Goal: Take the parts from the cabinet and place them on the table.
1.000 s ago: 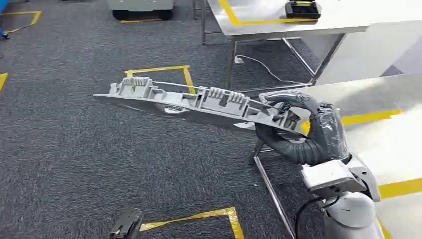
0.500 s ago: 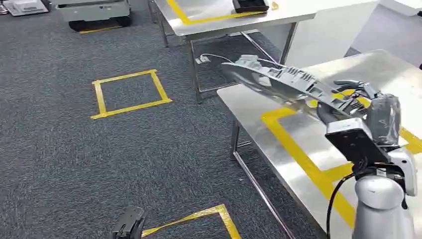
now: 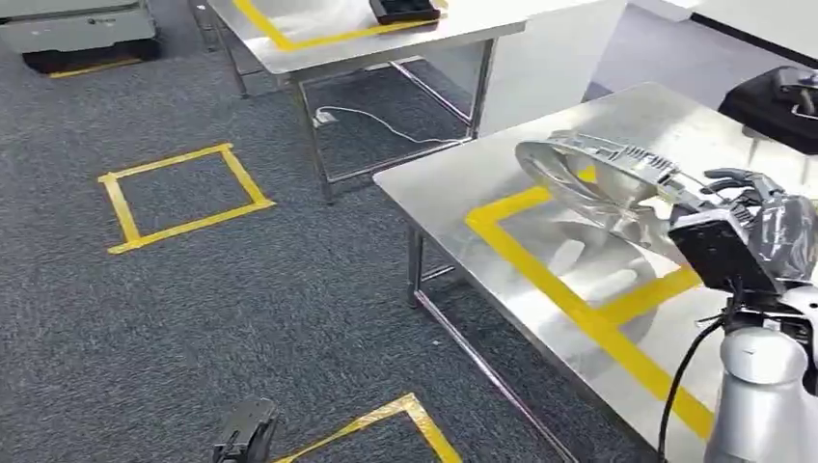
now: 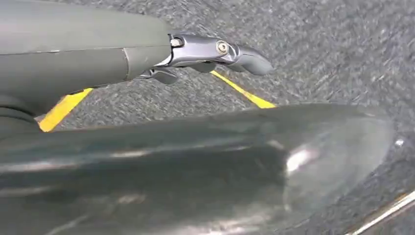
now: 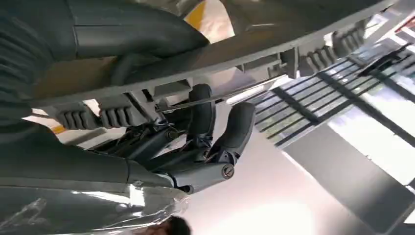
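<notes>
A silvery-grey part (image 3: 593,174), yellow tape (image 3: 569,299) on the steel-grey table (image 3: 434,183), dark speckled carpet (image 3: 241,309).

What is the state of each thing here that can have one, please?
grey plastic part: held in the air above the near table, tilted, not set down yet
right hand: grips one end of the part
left hand: hangs low over the carpet, holds nothing
near table: bare steel inside its yellow tape outline
</notes>
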`<action>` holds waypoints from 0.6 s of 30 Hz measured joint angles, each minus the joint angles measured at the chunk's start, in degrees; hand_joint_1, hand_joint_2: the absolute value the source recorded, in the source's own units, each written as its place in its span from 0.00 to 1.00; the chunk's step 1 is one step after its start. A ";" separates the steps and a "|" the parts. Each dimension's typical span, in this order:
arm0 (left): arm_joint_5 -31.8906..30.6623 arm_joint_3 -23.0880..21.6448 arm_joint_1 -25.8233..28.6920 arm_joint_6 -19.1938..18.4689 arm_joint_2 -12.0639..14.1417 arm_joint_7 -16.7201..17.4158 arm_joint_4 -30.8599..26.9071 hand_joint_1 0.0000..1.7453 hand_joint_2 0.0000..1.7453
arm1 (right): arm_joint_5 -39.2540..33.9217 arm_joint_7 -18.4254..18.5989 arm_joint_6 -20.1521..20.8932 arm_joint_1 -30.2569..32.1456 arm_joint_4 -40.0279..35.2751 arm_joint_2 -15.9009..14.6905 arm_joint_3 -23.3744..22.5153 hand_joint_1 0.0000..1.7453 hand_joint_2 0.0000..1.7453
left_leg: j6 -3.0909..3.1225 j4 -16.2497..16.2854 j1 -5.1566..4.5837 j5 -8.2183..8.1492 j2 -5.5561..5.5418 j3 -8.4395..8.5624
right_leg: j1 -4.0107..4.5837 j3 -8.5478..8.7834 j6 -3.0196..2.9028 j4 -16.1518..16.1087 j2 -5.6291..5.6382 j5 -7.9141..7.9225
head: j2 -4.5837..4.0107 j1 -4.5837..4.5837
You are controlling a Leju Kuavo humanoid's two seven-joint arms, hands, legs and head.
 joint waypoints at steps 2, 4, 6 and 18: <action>-0.29 0.00 0.02 0.00 0.00 0.24 0.00 0.00 0.00 | 0.62 0.00 -0.40 -0.02 1.74 -0.13 -1.21 1.00 1.00 | 0.12 0.03 -0.02 -0.13 1.48 0.13 | 0.00 -2.13 0.22 4.49 -0.12 -0.85 | 0.00 0.07; -0.62 0.00 -0.04 -0.02 -0.08 0.35 0.00 0.00 0.00 | 0.83 0.04 -0.42 -0.05 3.02 -0.15 -2.35 1.00 1.00 | 0.05 0.04 -0.02 -0.43 2.84 0.50 | 0.01 1.39 0.18 -1.83 -0.69 2.91 | 0.02 0.09; -0.66 0.00 -0.06 -0.04 -0.20 0.40 -0.02 0.00 0.00 | 0.90 0.02 -0.48 -0.38 3.59 -0.22 -3.04 1.00 1.00 | -0.51 0.09 -0.09 -0.86 4.09 1.03 | 0.13 7.04 0.03 -11.97 -3.85 6.39 | 0.02 0.09; -1.69 -0.02 -0.34 -1.55 -0.28 -0.98 -0.02 0.00 0.00 | 3.28 1.88 -1.73 -1.84 8.69 -0.28 -7.72 1.00 1.00 | -2.45 17.62 -0.36 -8.04 0.41 -7.98 | 0.09 7.33 -3.11 -13.12 1.72 6.20 | 0.02 -0.50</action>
